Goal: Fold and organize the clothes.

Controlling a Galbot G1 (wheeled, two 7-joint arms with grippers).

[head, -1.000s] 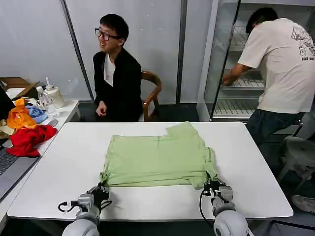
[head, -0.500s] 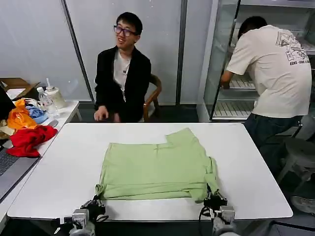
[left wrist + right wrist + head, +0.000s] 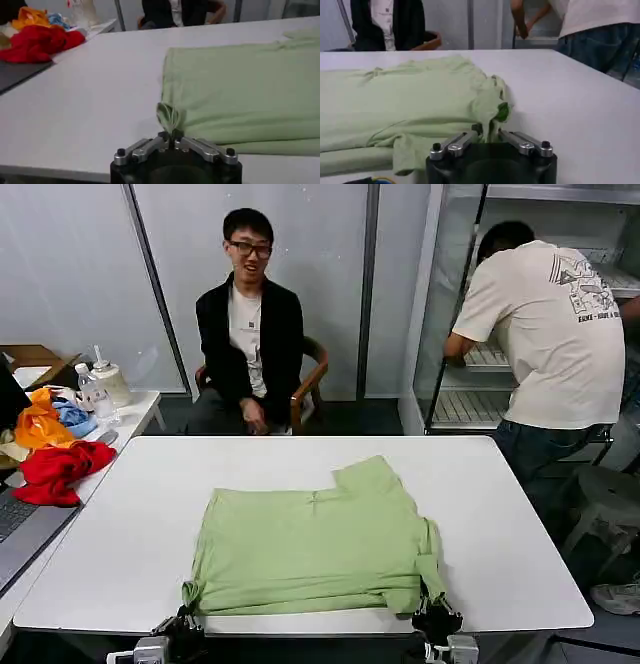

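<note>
The shirt point(image 3: 315, 549) is spread on the table point(image 3: 520, 524), toward its near edge. Its near corners are pinched by the left gripper point(image 3: 185, 621) and right gripper point(image 3: 435, 616). A garment heap point(image 3: 55, 449) lies left of the table.
</note>
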